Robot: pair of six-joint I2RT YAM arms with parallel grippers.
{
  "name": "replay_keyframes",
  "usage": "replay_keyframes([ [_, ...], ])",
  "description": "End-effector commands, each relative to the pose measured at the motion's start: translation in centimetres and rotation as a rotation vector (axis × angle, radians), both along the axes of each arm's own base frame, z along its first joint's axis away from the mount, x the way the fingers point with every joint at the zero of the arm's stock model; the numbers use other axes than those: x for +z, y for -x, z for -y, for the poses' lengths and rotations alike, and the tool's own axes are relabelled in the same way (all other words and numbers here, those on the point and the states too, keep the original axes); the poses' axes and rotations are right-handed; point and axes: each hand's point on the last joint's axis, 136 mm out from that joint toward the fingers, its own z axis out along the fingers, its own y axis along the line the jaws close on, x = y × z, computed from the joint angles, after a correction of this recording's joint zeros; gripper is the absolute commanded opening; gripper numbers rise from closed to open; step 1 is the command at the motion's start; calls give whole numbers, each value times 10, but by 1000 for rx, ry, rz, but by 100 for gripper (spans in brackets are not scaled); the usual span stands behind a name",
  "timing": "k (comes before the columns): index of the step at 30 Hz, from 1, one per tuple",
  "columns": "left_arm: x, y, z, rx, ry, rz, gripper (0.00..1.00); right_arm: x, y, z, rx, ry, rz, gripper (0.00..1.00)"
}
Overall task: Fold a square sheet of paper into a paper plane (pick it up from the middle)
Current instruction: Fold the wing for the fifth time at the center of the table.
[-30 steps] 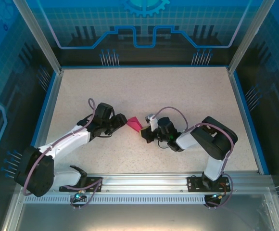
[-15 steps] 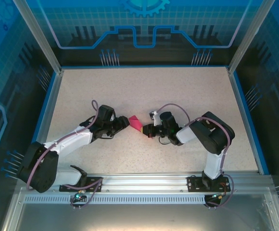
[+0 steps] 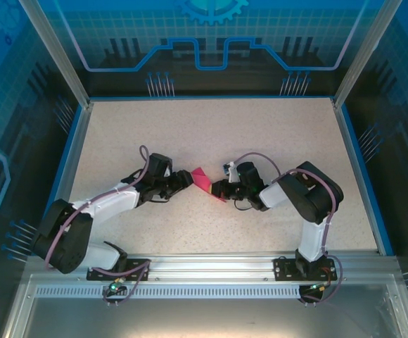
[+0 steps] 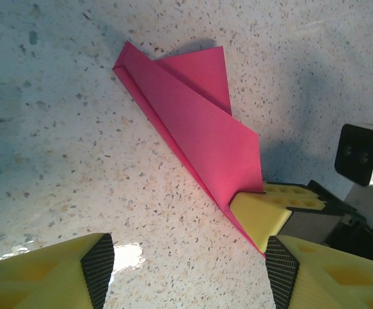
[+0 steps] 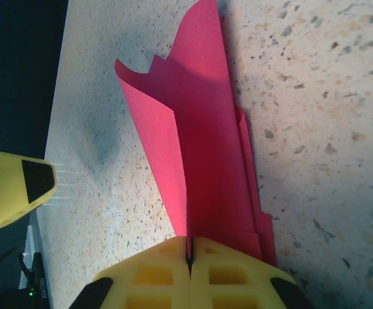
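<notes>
While the right gripper [image 3: 218, 190] is pinching the paper plane [image 3: 205, 182] in the top view, the magenta fold is sticking out from its closed tips toward the left gripper [image 3: 188, 179], near the middle of the speckled table [image 3: 260, 134]. The left gripper is sitting across the paper from the right gripper, with its fingers parted and nothing between them.

From the left wrist, the paper plane [image 4: 199, 129] is lying as a layered, pointed fold on the table [image 4: 45, 161]. Its narrow end is running into the right gripper [image 4: 263, 215], whose yellow tip is clamping it. The left gripper [image 4: 186, 270] is standing wide open, one pad close beside the right gripper.

From the right wrist, the right gripper [image 5: 188, 257] is pressing its two yellow fingers together on the paper plane [image 5: 206, 161]. One flap is standing up from those fingers and the lower layers are lying flat on the table [image 5: 315, 129]. A left gripper finger [image 5: 9, 190] is showing off to the side of the right gripper, clear of the paper.
</notes>
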Motion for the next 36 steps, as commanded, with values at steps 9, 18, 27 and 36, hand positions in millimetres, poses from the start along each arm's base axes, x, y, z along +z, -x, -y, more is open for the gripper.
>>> replay_keyframes([
  [9, 0, -7, 26, -119, 38, 51, 50, -20, -3, 16, -87, 10, -158, 0],
  [18, -4, -20, 46, -180, 61, 71, 37, -35, -1, 24, -116, 33, -220, 0],
  [27, -17, -37, 57, -209, 44, 72, 21, -43, 3, 27, -101, 60, -224, 0],
  [36, -26, -45, 65, -228, 52, 69, 20, -48, 4, 28, -93, 67, -234, 0],
])
